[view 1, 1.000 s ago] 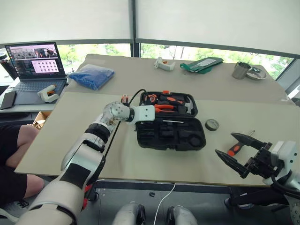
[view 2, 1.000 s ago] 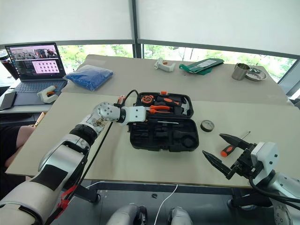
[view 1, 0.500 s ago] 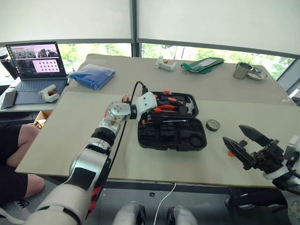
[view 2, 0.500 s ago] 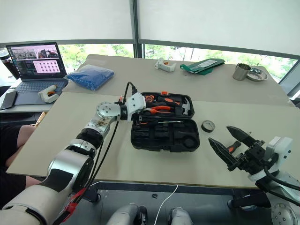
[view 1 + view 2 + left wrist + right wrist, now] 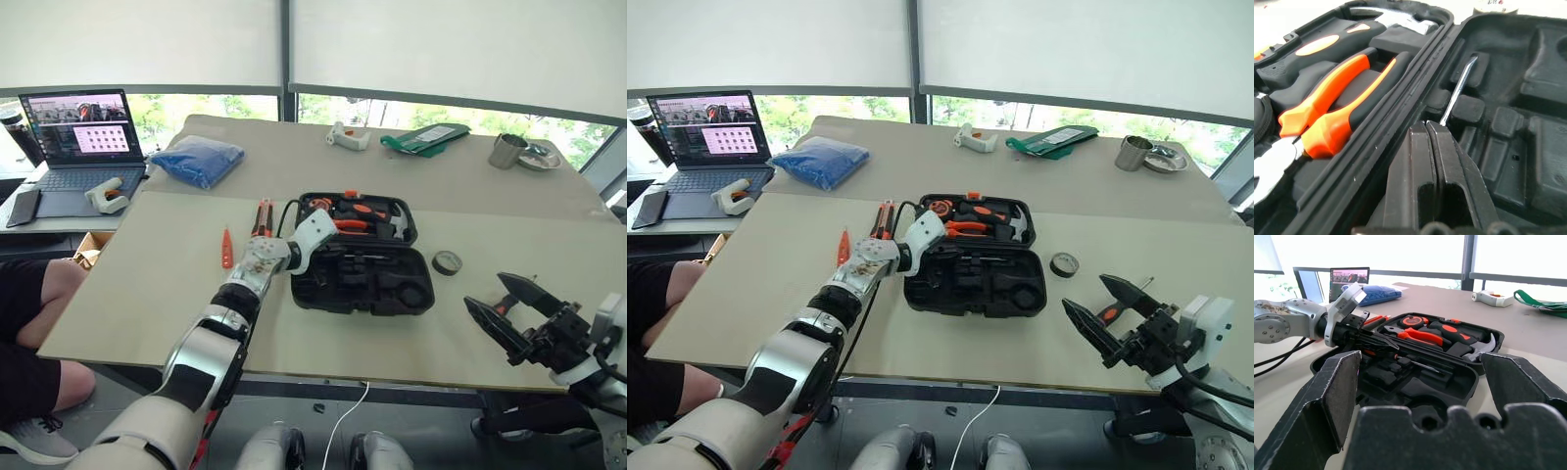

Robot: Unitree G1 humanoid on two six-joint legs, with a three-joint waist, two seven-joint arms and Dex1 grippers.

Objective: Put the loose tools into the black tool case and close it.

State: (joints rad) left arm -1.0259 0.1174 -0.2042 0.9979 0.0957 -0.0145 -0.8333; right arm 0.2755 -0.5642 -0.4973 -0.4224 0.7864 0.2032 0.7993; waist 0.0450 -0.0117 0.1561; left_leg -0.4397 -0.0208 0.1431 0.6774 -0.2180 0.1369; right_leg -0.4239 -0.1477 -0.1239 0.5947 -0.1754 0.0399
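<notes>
My left gripper (image 5: 1431, 128): fingers pressed together, tips at the near end of a thin metal shaft (image 5: 1458, 89) lying in the case; I can't tell if it's pinched.
My right gripper (image 5: 511, 311): spread wide, empty, above the near right table edge.
Black tool case (image 5: 364, 255): open, mid-table.
Tape roll (image 5: 445, 262): just right of the case.
Loose screwdriver and utility knife (image 5: 262, 214): left of the case.

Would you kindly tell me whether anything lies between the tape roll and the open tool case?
Nothing visible does: only bare table separates the tape roll from the black tool case at its right rim, and the case lies open.
</notes>
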